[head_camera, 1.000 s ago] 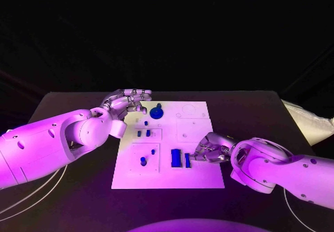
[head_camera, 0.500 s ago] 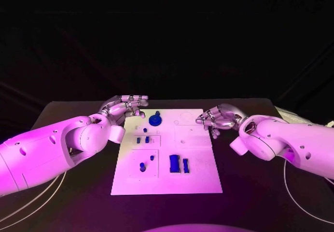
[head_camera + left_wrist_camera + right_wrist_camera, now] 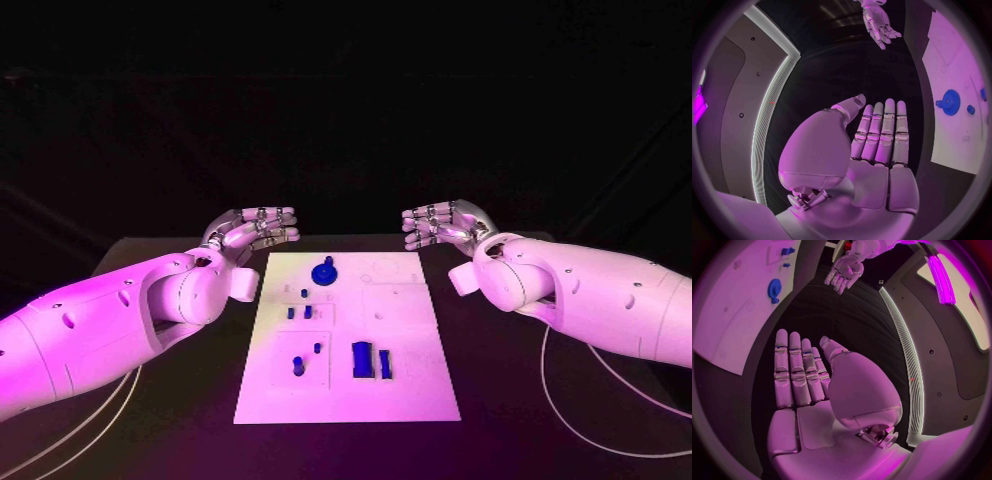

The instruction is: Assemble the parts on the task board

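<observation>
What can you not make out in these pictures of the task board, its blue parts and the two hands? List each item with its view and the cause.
- Small blue parts on the task board, head view: too small to tell their shape.
- Task board, left wrist view: cut off by the circle's rim beyond the blue gear.
- Board, right wrist view: part cut off by the circle's rim.
- Left hand, head view: palm side turned away.
</observation>
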You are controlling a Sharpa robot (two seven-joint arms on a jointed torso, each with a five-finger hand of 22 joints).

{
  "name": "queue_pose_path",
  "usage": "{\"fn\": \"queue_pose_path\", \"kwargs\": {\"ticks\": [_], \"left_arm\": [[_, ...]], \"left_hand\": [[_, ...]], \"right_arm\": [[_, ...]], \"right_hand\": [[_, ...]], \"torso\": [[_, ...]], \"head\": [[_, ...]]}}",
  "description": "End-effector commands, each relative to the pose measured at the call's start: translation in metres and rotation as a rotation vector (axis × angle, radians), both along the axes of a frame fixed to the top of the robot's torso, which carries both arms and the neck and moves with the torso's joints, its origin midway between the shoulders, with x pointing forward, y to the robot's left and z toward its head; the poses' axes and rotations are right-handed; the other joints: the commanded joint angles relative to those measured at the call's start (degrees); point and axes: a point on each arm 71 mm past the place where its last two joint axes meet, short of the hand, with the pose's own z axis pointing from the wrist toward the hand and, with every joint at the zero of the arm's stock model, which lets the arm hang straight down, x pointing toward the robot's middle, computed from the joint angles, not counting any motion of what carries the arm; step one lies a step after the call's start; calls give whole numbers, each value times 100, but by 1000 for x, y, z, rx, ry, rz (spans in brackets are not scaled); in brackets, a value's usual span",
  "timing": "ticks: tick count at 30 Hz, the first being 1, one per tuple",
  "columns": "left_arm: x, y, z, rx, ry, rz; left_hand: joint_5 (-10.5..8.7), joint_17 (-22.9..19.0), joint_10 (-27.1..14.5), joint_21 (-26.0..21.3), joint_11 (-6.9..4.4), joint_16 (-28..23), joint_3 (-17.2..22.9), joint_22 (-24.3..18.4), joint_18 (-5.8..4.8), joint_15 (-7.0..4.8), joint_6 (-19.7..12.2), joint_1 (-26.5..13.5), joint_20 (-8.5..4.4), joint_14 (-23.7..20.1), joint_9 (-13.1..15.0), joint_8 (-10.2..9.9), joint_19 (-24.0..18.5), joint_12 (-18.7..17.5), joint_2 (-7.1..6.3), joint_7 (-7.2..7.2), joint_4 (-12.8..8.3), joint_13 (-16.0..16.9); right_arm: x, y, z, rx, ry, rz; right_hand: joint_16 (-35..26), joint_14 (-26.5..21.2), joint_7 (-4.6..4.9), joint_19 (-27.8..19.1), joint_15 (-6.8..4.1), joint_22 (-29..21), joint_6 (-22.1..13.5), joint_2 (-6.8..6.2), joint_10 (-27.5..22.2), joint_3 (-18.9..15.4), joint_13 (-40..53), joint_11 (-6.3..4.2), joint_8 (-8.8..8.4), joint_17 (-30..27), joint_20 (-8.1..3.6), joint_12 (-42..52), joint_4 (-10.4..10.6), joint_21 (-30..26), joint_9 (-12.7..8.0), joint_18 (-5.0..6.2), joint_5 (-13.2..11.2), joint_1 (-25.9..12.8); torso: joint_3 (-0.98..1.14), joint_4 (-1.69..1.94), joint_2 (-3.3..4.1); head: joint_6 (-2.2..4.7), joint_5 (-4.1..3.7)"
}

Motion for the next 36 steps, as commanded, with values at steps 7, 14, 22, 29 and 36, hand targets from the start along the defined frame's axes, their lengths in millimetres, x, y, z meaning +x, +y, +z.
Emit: {"fn": "queue_pose_path", "kwargs": {"ticks": [7, 14, 22, 29, 36], "left_arm": [[7, 8, -11, 4, -25, 125], [1, 3, -13, 19, -6, 94], [-23, -9, -17, 61, -40, 165], [-49, -20, -19, 105, -79, 231], [-61, -24, -18, 124, -96, 258]], "left_hand": [[-21, -379, 182, -176, 52, -951, -77, -668, 72, 58, 17, -15, 115, 235, -12, -167, 153, -466, -1, -5, 74, -5], [-343, -924, -2101, -543, -350, -1503, -1088, -1810, -330, -292, -2187, -3159, -499, -1972, -386, -473, -1820, -923, 509, -489, 146, -356], [-817, -924, -3026, -543, -517, -1715, -1497, -2260, -482, -799, -3081, -4427, -750, -2867, -386, -904, -2615, -1100, 509, -691, 146, -356], [-817, -924, -3601, -543, -937, -1847, -1751, -2540, -542, -799, -3633, -5215, -902, -3424, -386, -904, -3109, -1550, 509, -1197, 146, -356], [-817, -924, -4054, -543, -937, -2254, -1951, -2759, -980, -799, -4068, -5836, -1380, -3860, -386, -904, -3494, -1550, 509, -1197, 146, -356]], "right_arm": [[12, 8, -6, 142, -32, 58], [7, 8, -9, 95, -14, -12], [-17, 28, -12, 145, -32, -92], [-47, 48, -12, 182, -37, -179], [-64, 57, -11, 192, -34, -223]], "right_hand": [[-497, -112, -8, 23, 192, -345, -35, -165, -83, 9, -592, 89, -12, -716, 163, -170, -524, -632, -302, 35, -168, -158], [-867, -2681, -458, -2412, -106, -714, -2248, 73, -2574, -574, -1083, -283, -374, -1096, -380, -615, -189, -1043, -603, -375, -536, -3328], [-867, -3703, -636, -3381, -526, -714, -3130, 73, -3568, -811, -1083, -819, -374, -1625, -597, -615, -189, -1209, -1025, -523, -1065, -4589], [-867, -4341, -1089, -3986, -526, -714, -3681, 73, -4188, -959, -1083, -819, -374, -1625, -734, -615, -189, -1625, -1025, -588, -1065, -5376], [-867, -4848, -1089, -4463, -526, -714, -4117, 73, -4680, -1417, -1083, -819, -374, -1625, -1154, -615, -189, -1625, -1025, -1018, -1065, -6005]], "torso": [[42, 40, -218], [37, -27, -176], [80, -169, -262], [87, -192, -276], [87, -192, -276]], "head": [[130, -7], [203, 65], [551, 295], [608, 332], [608, 332]]}}
